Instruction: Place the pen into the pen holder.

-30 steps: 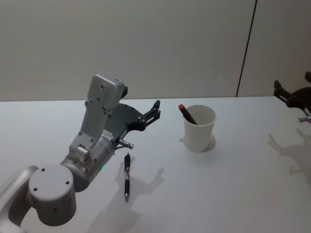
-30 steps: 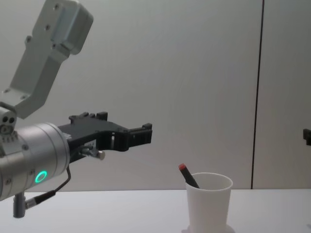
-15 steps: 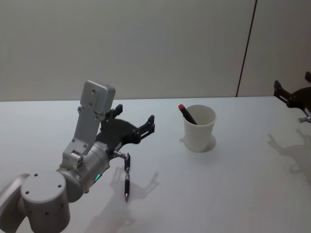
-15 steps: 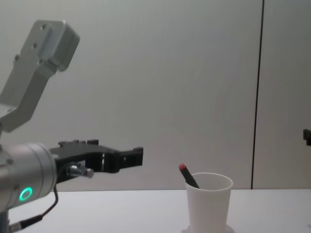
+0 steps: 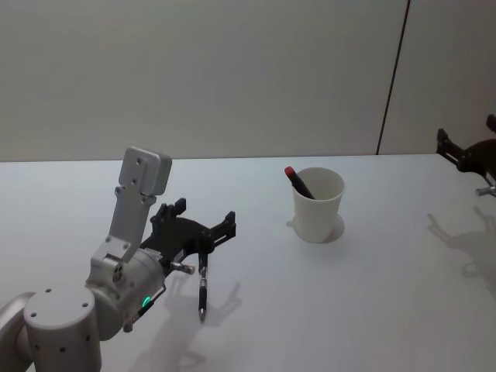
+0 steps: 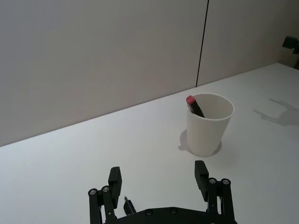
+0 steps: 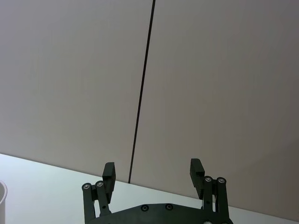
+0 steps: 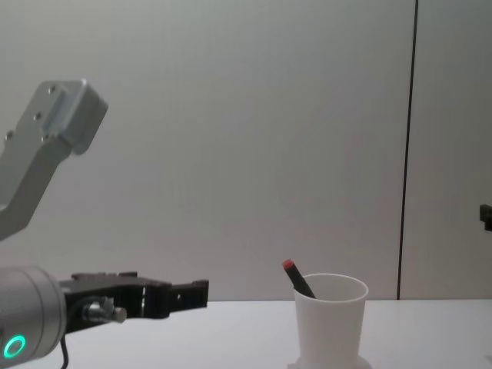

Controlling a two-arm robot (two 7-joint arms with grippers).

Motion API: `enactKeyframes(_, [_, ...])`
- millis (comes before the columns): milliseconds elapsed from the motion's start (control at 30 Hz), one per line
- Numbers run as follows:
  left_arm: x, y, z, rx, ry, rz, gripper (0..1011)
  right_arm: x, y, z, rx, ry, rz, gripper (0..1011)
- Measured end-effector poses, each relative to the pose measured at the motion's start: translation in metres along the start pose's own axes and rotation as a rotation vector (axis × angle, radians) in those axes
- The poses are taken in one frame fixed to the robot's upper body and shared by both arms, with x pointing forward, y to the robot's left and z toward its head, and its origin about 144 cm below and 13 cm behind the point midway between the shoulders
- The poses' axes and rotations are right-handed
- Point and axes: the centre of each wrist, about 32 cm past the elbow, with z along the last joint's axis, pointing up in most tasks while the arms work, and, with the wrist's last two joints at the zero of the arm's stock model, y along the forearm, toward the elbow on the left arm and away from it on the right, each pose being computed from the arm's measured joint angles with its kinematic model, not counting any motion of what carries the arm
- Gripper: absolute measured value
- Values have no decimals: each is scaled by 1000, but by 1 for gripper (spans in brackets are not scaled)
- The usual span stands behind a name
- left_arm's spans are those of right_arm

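A black pen (image 5: 202, 288) with silver bands lies on the white table, pointing toward me. My left gripper (image 5: 205, 215) hangs open just above the pen's far end, holding nothing; the left wrist view shows its fingers (image 6: 201, 173) spread, with a dark pen end (image 6: 127, 204) low between them. The pen holder (image 5: 318, 204), a white paper cup, stands to the right and farther back, with a red-capped pen (image 5: 297, 180) leaning inside. The chest view shows the left gripper (image 8: 188, 294) level with the pen holder (image 8: 330, 319). My right gripper (image 5: 465, 139) is parked open at the far right.
The white tabletop (image 5: 349, 302) runs back to a grey wall with a dark vertical seam (image 5: 391, 77). Bare table lies between the pen and the cup. The right wrist view shows the right gripper (image 7: 152, 171) facing that wall.
My left arm has dropped, bringing the open gripper lower over the lying pen. The pens, cup and right arm have not moved.
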Motion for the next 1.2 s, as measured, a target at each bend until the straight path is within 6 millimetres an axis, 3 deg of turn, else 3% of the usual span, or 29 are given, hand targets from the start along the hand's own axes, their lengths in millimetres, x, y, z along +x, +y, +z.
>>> enactKeyframes(1200, [16, -10, -20, 270, 46, 50, 1004, 0, 0, 0, 0, 0, 0, 1002])
